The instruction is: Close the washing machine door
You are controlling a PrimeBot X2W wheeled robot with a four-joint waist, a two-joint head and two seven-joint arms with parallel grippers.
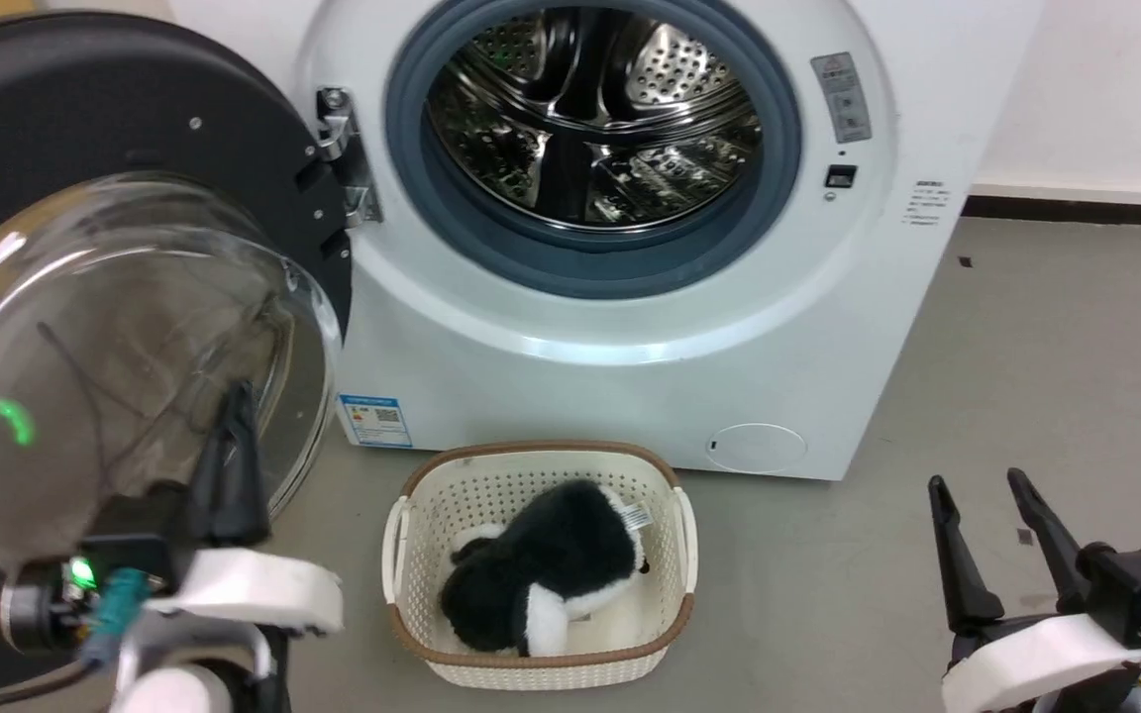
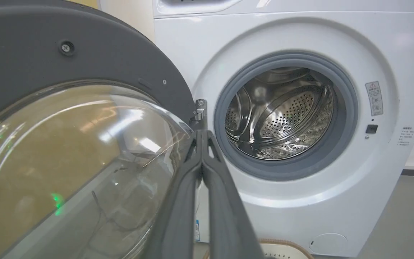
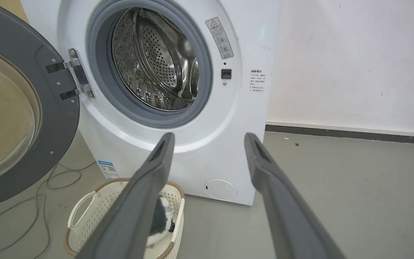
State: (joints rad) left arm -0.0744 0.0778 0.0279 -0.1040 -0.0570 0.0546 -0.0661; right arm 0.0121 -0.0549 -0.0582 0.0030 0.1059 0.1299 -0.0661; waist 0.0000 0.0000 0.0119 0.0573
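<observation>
While the washing machine door (image 1: 85, 99) hangs wide open left of the washing machine (image 1: 630, 327), the left gripper (image 1: 237, 396) sits beside its glass bowl (image 1: 115, 337) with jaws pressed together, probably forming a stiff pusher; the right gripper (image 1: 977, 482) rests spread, well clear.

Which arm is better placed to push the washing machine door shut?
Left, probably: the left gripper, shut, is close beside the washing machine door; the right gripper, open, hangs low, well away from it.

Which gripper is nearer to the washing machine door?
Left. The left gripper is close beside the washing machine door; the right gripper hangs far off, over the floor.
</observation>
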